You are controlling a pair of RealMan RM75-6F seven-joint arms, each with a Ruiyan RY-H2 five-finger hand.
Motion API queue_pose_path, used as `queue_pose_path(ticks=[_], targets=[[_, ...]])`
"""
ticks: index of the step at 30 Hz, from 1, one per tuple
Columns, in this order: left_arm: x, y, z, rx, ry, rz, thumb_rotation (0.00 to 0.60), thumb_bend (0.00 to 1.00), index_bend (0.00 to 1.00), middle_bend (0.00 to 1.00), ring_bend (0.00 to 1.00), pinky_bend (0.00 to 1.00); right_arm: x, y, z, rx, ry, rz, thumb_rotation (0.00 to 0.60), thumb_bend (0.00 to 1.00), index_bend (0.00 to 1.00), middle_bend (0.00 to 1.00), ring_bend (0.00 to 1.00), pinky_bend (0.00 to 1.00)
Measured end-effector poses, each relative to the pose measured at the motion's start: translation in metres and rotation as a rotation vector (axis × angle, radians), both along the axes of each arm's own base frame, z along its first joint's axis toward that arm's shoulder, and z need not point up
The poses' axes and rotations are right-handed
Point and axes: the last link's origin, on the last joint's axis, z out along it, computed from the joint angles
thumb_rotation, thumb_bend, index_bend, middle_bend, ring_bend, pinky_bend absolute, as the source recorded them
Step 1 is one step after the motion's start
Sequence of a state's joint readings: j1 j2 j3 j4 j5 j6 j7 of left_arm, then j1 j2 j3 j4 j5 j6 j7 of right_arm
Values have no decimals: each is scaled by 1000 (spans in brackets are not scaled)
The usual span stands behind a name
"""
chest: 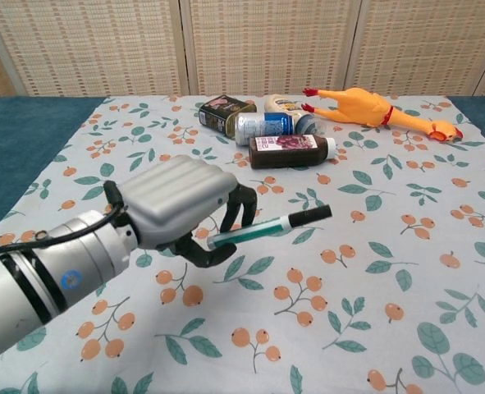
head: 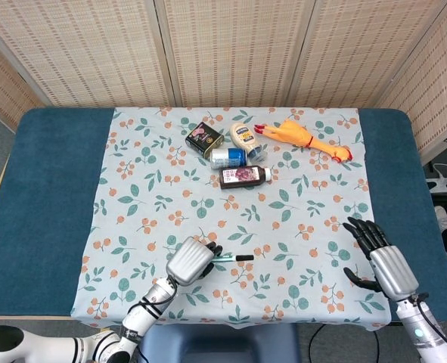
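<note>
The left robot hand (chest: 185,205) was closed around a green pen (chest: 268,228), its fingers curled over the barrel and the black-capped end sticking out to the right, tilted slightly up. In the chest view the pen hung clear above the floral cloth (chest: 373,271); in the head view it sat near the cloth's front edge, well nearer than the brown bottle (head: 243,175). The right robot hand (head: 378,261) hovered at the cloth's right front corner with its fingers spread apart and nothing in them.

Farther back, well apart from the pen, the brown bottle lay on its side with its white cap to the right. Just behind the bottle lay a blue can (head: 228,157), also on its side. Behind the can, to the bottle's left, stood a dark tin (head: 203,138), and beside it a pale mayonnaise bottle (head: 243,137). Behind and right of the brown bottle sprawled a yellow rubber chicken (head: 305,139). Blue surface (head: 49,197) showed either side of the cloth.
</note>
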State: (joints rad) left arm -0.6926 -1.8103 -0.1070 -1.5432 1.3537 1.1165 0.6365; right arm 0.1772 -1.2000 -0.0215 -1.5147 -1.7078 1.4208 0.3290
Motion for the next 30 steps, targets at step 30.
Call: queue_pose_path(ticks=[30], targets=[[20,5,66,-79,-188,135,600,401,725,853,954,1000,43,-99,-111,564,-997,-141,600,201,459,0,0,0]])
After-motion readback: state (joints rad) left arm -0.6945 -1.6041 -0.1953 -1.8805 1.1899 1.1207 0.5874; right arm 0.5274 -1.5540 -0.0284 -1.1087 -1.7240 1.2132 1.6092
